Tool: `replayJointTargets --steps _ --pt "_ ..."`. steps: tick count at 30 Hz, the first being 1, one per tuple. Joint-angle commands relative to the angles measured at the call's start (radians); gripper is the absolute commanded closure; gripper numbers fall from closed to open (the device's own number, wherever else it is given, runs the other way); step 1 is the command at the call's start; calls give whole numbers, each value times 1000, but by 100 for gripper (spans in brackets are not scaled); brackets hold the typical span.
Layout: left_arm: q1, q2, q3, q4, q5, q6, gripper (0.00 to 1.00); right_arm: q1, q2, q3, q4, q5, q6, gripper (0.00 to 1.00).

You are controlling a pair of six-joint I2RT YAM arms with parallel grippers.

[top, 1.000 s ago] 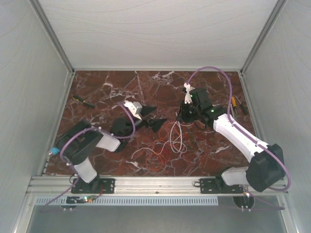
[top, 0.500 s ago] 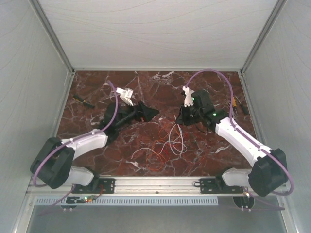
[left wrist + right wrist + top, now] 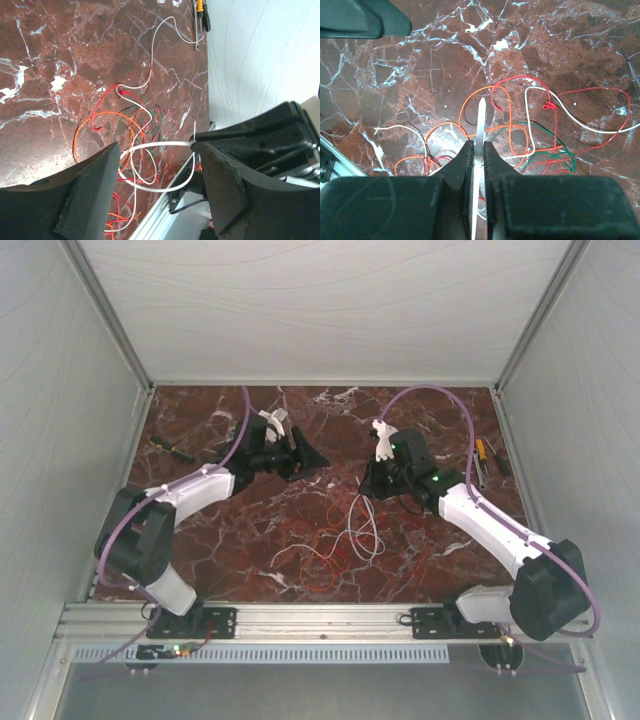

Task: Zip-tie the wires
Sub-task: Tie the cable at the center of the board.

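Left arm (image 3: pixel 192 494) has stretched farther back, left jaws parted; right jaws clench the zip tie (image 3: pixel 480 125).

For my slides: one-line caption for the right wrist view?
Right gripper pinches the zip tie over tangled wires on the marble table.

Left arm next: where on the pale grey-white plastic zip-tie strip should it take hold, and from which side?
Take the straight free tip of the zip tie, jutting past the right gripper, which is shut on it. That stretch looks clear of the red, orange and white wires, so the open left gripper can probably pinch its flat faces from beyond the tip, facing the right gripper.
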Motion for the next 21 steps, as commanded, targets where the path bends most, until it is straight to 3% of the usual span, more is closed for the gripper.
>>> replayJointTargets --steps 1,10,16,21 --pt "-25 74 99 -138 6 -93 37 14 17 1 70 20 10 100" --pt "-116 172 213 -144 -7 -177 46 14 16 -21 95 9 -20 100" --pt "-158 174 198 -73 -84 -293 51 14 15 -26 101 5 -29 100" --pt "-171 202 219 -75 -86 -305 57 14 15 -22 98 7 -35 100"
